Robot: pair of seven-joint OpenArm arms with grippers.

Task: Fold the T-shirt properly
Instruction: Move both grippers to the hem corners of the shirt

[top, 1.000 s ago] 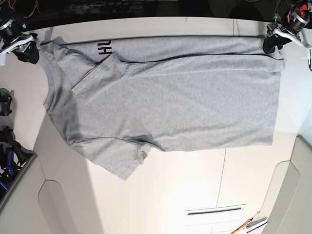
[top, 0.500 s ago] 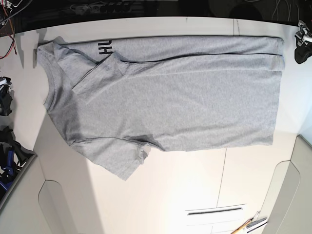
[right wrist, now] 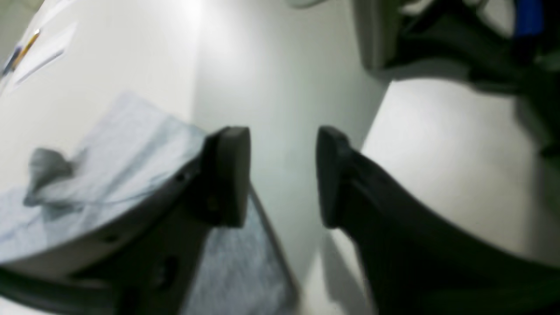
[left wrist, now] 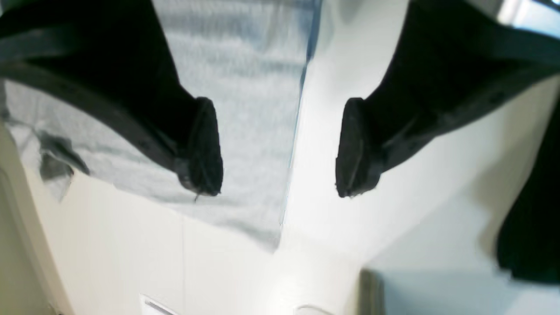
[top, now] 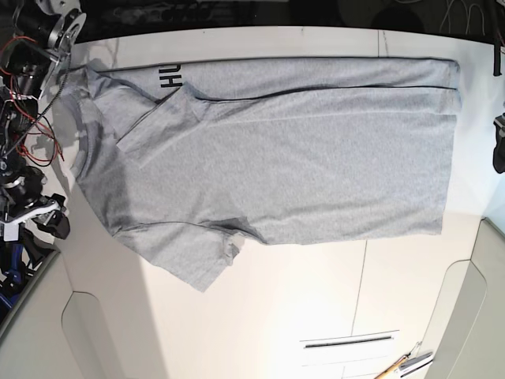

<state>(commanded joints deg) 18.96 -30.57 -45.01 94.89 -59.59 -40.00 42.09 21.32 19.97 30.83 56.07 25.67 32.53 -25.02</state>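
Note:
The light grey T-shirt (top: 284,158) lies flat on the white table (top: 316,300), collar to the left and hem to the right. Its far edge is folded over, and black letters (top: 168,77) show there. My left gripper (top: 499,150) hangs open off the hem's right side, touching nothing. In the left wrist view the left gripper (left wrist: 278,188) straddles the T-shirt's (left wrist: 249,87) hem edge from above. My right gripper (top: 49,219) is open beside the near sleeve, left of the cloth. In the right wrist view the right gripper (right wrist: 282,175) is empty over bare table, with the T-shirt (right wrist: 127,140) to its left.
Black gear and wires (top: 24,87) crowd the table's left edge, with a blue-and-black item (top: 12,264) below. A pencil and pen (top: 404,363) lie near the front right beside a thin slot (top: 347,341). The pencil (right wrist: 22,50) also shows in the right wrist view.
Both grippers have left the shirt's far corners and come down its sides, the left along the hem side, the right past the collar. The shirt has not moved.

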